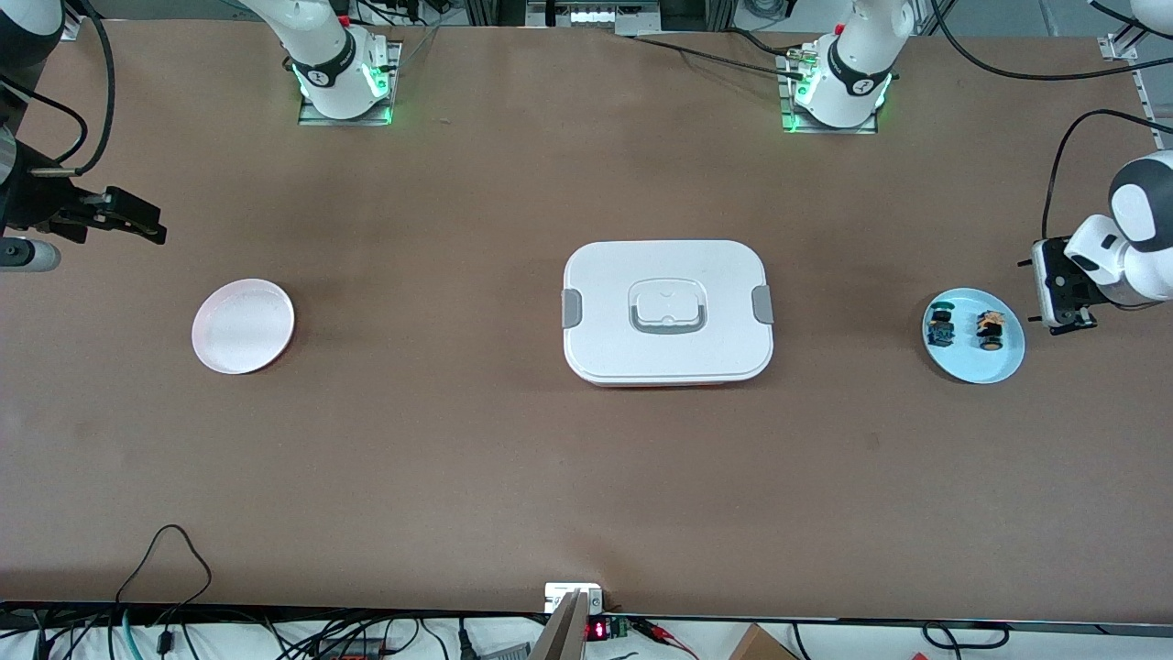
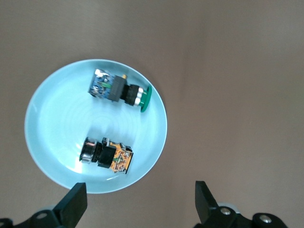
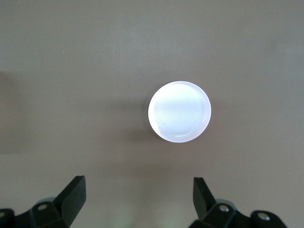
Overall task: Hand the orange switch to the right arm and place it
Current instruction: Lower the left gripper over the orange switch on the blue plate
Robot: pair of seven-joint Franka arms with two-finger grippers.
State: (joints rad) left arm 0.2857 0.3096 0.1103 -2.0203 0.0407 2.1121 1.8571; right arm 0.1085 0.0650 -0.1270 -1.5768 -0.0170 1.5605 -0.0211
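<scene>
The orange switch lies on its side on a light blue plate at the left arm's end of the table. A blue-green switch lies beside it. The left wrist view shows the orange switch, the blue-green switch and the plate. My left gripper is open and empty, up in the air just off the plate's rim; its tips are apart from the orange switch. My right gripper is open and empty, up over the table at the right arm's end.
An empty white plate lies at the right arm's end, also in the right wrist view. A white lidded box with grey clips stands mid-table. Cables hang along the table edge nearest the front camera.
</scene>
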